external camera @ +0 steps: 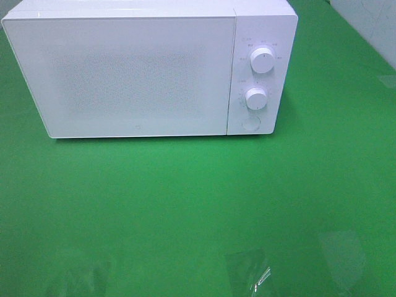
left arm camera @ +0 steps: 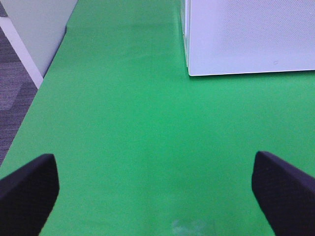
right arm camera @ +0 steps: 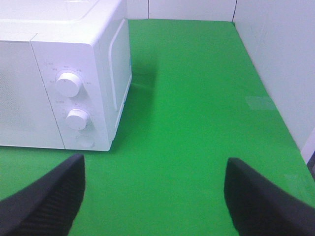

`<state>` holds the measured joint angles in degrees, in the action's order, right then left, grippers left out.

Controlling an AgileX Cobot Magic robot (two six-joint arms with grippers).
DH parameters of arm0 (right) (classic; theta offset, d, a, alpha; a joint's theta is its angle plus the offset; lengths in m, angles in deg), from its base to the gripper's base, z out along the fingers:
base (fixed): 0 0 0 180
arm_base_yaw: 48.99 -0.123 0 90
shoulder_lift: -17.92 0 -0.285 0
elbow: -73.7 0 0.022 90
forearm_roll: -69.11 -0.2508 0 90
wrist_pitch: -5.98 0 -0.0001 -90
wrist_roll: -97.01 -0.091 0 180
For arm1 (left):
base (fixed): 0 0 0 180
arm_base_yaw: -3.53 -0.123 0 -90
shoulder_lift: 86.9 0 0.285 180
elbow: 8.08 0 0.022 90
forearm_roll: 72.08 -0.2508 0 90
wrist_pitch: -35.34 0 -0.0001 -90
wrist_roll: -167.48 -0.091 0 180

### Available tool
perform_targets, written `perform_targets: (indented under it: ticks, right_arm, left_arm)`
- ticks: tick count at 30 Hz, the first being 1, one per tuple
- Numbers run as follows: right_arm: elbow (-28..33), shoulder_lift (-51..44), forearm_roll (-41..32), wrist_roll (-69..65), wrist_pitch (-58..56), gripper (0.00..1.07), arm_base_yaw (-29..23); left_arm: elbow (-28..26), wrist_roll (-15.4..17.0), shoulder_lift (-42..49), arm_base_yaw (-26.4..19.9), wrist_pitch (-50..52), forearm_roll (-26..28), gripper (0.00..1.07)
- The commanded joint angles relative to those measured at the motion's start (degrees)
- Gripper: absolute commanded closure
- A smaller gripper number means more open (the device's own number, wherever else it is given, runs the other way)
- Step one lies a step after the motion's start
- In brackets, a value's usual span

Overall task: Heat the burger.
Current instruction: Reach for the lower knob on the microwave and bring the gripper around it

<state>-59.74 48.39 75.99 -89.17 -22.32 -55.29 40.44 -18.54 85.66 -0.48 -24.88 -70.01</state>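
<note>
You face a green cloth [external camera: 185,204] edged by white panels [right arm camera: 275,59], a white microwave [external camera: 136,74] with 2 knobs [external camera: 263,60] at its back, door shut, the left gripper [left arm camera: 155,196] and right gripper [right arm camera: 152,196] both spread wide, pinching nothing, while the burger shows in no view, so you cannot tell its place or look.

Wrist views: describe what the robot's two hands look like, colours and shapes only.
The left hand shows two matte black fingers with rounded corners and a fine dotted texture. The right hand has the same kind of black, blunt, rounded fingers, and their surface is finely grained. No cables, markings or arm links show in any view.
</note>
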Motion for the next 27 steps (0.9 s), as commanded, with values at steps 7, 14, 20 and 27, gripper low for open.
perform_targets:
  ticks: [7, 14, 20, 27]
  right_arm:
    - [4.4, 9.6, -0.1, 0.5, 16.3, 0.31, 0.2]
    - [9.6, 16.2, -0.1, 0.5, 31.3, 0.31, 0.2]
    - [11.1, 21.8, -0.1, 0.5, 39.3, 0.31, 0.2]
    - [11.1, 29.1, -0.9, 2.6, 46.6, 0.31, 0.2]
  left_arm:
    - [0.1, -0.1, 1.3, -0.2, 0.7, 0.3, 0.07]
    - [0.1, -0.1, 1.3, -0.2, 0.7, 0.3, 0.07]
    - [0.1, -0.1, 1.3, -0.2, 0.7, 0.3, 0.07]
    - [0.1, -0.1, 1.3, -0.2, 0.7, 0.3, 0.07]
